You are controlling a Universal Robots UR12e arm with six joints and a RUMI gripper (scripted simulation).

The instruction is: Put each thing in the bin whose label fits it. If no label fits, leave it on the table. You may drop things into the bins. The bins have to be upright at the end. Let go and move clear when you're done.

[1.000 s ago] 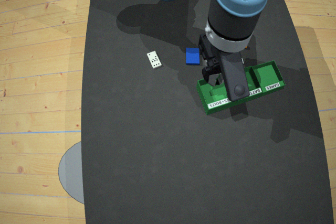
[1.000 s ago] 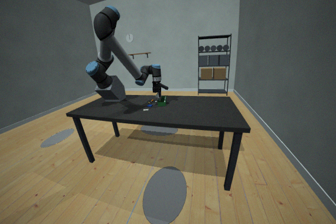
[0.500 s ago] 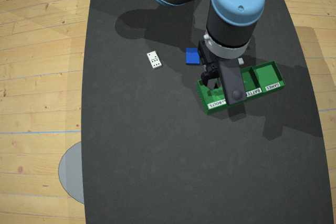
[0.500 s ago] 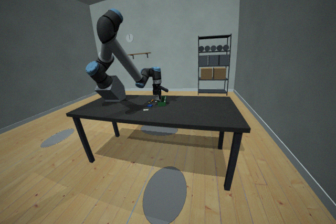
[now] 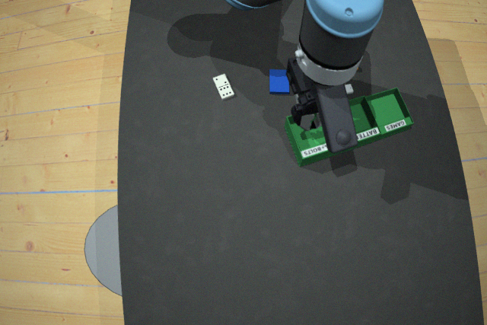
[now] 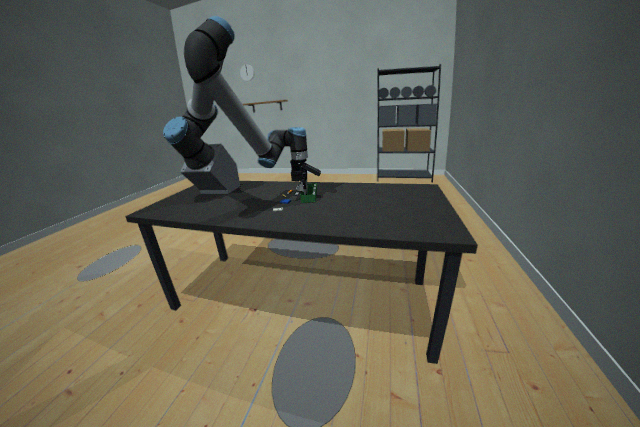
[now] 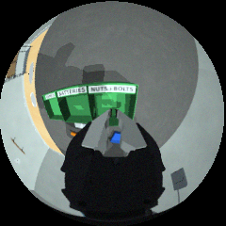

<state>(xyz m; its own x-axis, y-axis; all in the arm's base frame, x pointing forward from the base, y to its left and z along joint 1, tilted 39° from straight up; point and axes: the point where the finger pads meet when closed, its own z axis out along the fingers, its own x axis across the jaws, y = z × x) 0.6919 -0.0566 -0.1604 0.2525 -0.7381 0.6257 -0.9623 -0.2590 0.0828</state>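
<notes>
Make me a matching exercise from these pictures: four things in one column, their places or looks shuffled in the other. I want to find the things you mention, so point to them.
Things:
1. Domino (image 5: 223,86) (image 6: 277,208)
2. Blue block (image 5: 278,83) (image 6: 285,201) (image 7: 116,137)
3. GAMES bin (image 5: 387,108) (image 7: 56,107)
4. BATTERIES bin (image 5: 359,116) (image 7: 79,112)

Places or looks:
A. Green, between two other bins
B. White with black dots
C. Green, at one end of the row
D. Blue, outside the bins

Right pairs: 1-B, 2-D, 3-C, 4-A

1. Black rectangular table (image 5: 236,234) (image 6: 351,215) on dark legs.
2. Pale knotty plank floor (image 5: 51,116) (image 6: 206,350), grey discs, one beneath the table's near edge.
3. Grey walls; dark metal shelf rack (image 6: 377,122) beyond its far right corner.
</notes>
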